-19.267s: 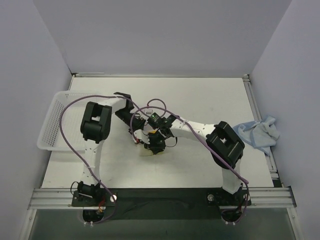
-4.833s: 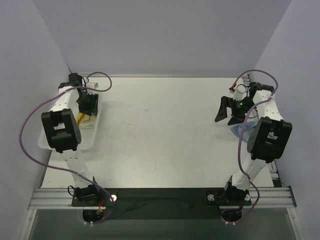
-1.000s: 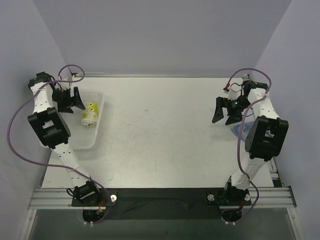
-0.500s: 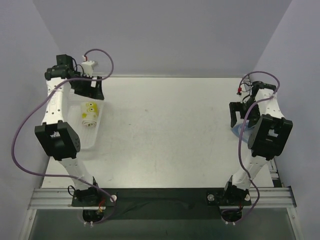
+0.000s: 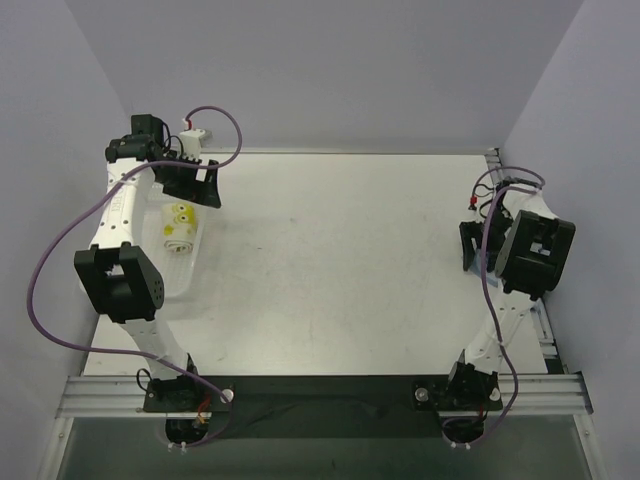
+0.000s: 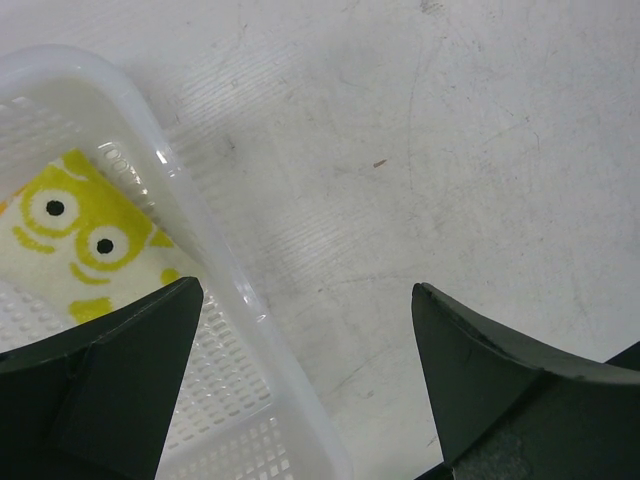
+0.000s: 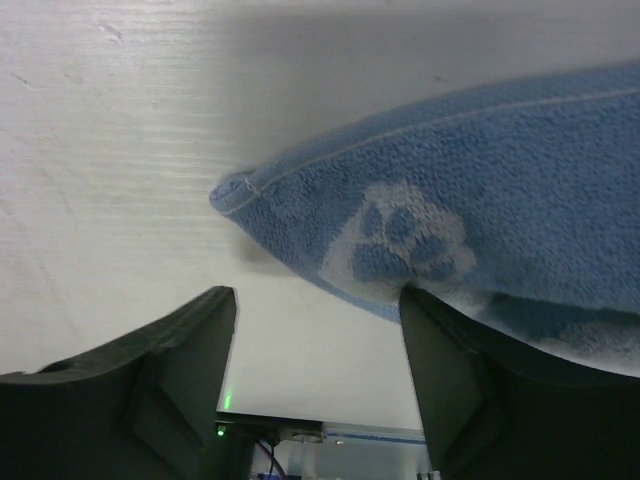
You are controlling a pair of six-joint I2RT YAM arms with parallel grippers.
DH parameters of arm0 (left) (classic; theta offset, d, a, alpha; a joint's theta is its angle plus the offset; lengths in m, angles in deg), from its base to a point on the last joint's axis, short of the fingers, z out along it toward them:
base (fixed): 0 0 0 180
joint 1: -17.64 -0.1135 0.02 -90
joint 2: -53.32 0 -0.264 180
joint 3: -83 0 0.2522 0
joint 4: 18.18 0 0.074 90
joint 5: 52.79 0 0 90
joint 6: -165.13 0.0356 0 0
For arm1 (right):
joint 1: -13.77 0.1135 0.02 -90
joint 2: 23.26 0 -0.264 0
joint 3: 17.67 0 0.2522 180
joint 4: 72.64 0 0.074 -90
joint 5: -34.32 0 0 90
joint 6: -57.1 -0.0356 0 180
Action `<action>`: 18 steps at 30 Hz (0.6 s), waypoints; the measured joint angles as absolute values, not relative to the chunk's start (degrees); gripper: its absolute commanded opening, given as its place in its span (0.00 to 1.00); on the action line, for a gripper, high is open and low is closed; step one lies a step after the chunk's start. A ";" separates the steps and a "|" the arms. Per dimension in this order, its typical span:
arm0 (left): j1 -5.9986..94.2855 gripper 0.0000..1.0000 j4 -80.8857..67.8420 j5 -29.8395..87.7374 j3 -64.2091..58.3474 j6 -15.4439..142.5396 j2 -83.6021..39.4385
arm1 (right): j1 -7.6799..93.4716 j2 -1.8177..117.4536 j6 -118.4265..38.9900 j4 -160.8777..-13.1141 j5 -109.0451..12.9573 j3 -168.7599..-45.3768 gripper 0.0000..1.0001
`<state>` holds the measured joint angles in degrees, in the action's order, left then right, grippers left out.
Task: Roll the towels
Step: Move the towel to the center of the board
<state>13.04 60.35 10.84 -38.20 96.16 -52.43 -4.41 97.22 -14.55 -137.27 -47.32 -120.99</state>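
A rolled cream-white towel (image 5: 178, 228) with yellow prints lies in the white mesh basket (image 5: 190, 268); the left wrist view shows the towel's printed end (image 6: 70, 235). My left gripper (image 5: 195, 185) hovers over the basket's far right corner, open and holding nothing (image 6: 305, 290). The light blue towel (image 7: 470, 190), with a paw print on it, lies at the table's right edge, mostly hidden by the right arm in the top view. My right gripper (image 5: 470, 250) stands open at the blue towel's near edge (image 7: 315, 300), and its right finger (image 7: 450, 370) touches the cloth.
The basket rim (image 6: 215, 270) runs diagonally between my left fingers. The metal table-edge rail (image 5: 510, 200) runs just behind the right arm. White table surface (image 5: 330, 260) spreads between the two arms. Purple cables loop above both wrists.
The left gripper swung from the basket's left side to its far right corner and opened wider. The right gripper turned down onto the blue towel's edge, its jaws narrowing.
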 measured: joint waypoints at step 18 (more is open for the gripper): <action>10.73 0.97 60.33 8.41 -37.46 91.97 -49.76 | 20.49 104.68 -17.11 -143.72 -33.25 -135.42 0.00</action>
